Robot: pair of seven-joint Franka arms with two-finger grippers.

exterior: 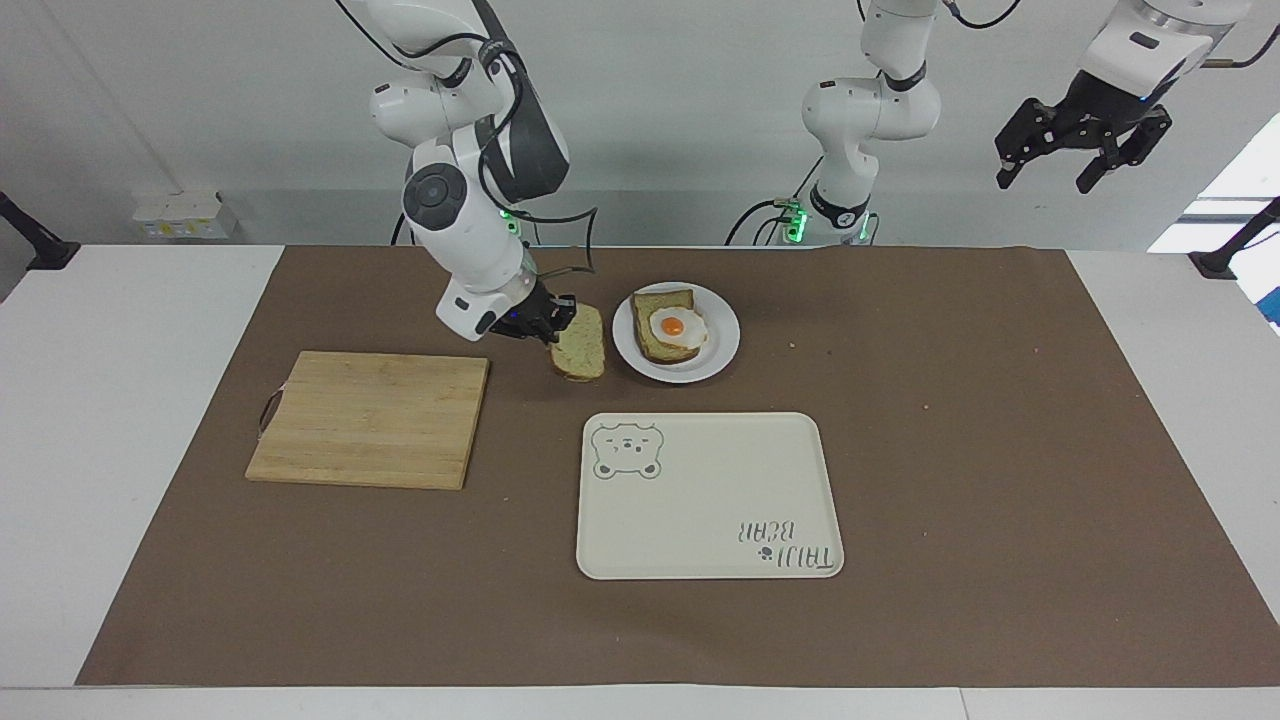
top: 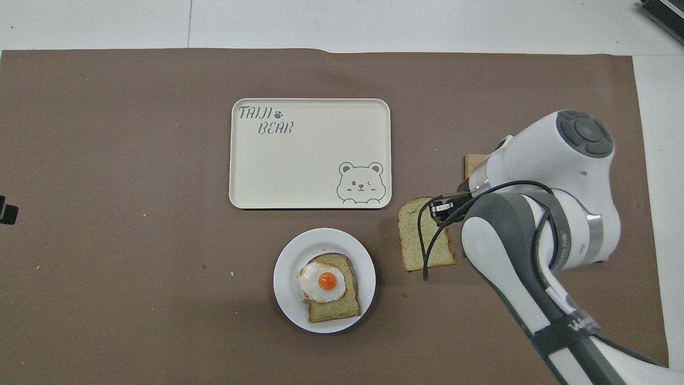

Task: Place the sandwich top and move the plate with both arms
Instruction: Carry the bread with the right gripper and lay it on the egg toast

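My right gripper (exterior: 553, 322) is shut on the sandwich top (exterior: 580, 345), a pale speckled bread slice with a brown crust, and holds it in the air over the brown mat between the cutting board and the plate; it also shows in the overhead view (top: 414, 235). The small white plate (exterior: 722, 345) lies near the robots and carries a bread slice with a fried egg (exterior: 672, 327); the plate (top: 288, 267) shows in the overhead view too. My left gripper (exterior: 1080, 150) is open and waits high up past the left arm's end of the table.
A wooden cutting board (exterior: 370, 418) lies toward the right arm's end. A cream tray with a bear drawing (exterior: 708, 495) lies farther from the robots than the plate. A brown mat (exterior: 1000, 450) covers the table.
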